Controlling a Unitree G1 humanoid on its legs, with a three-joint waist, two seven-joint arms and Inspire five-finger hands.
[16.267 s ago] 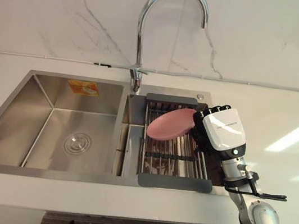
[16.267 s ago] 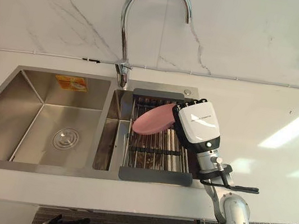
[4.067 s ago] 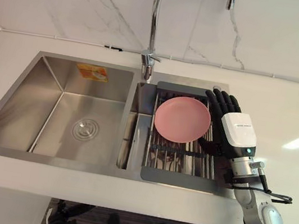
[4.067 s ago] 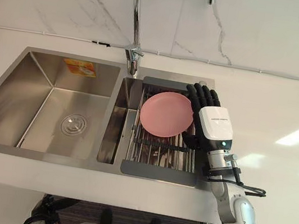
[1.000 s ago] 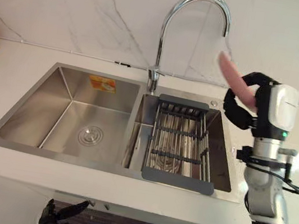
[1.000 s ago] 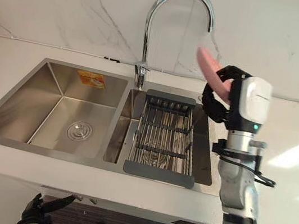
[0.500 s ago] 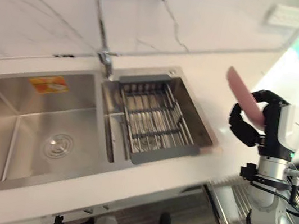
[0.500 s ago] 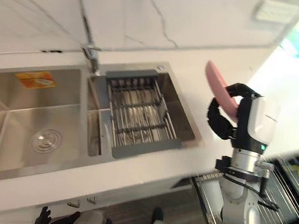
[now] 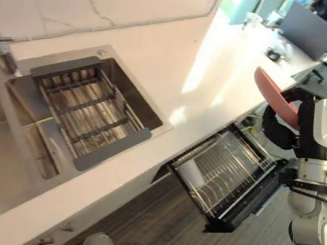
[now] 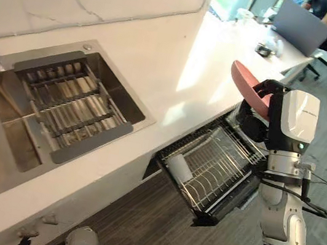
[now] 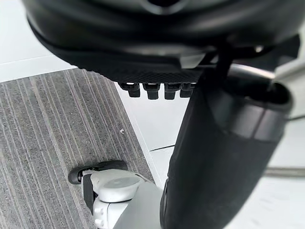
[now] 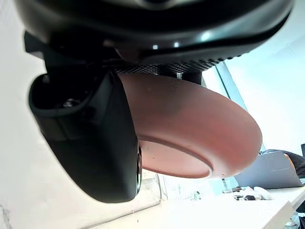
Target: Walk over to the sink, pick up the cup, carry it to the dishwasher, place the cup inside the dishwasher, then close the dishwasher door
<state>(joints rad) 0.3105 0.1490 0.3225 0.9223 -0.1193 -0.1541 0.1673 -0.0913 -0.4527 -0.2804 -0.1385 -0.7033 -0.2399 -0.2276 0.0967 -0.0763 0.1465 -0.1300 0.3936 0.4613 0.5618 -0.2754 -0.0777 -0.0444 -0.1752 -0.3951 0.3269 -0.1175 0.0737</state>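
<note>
While the dishwasher (image 9: 250,201) stands open, the right robot hand (image 9: 277,131) curls round what seems a pink plate (image 9: 269,89); loading and door-closing remain.

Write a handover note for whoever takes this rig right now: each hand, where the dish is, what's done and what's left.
Right hand: shut on the pink plate, held tilted and raised beside the open dishwasher. It is a plate, not a cup.
Left hand: idle, hanging over the floor.
Dishwasher rack: pulled out over the lowered door.
Done: the plate is out of the sink, the drain basket is bare, and the plate is carried to the dishwasher.
Left: set the plate in the rack, let go, push the rack in, and close the door.
</note>
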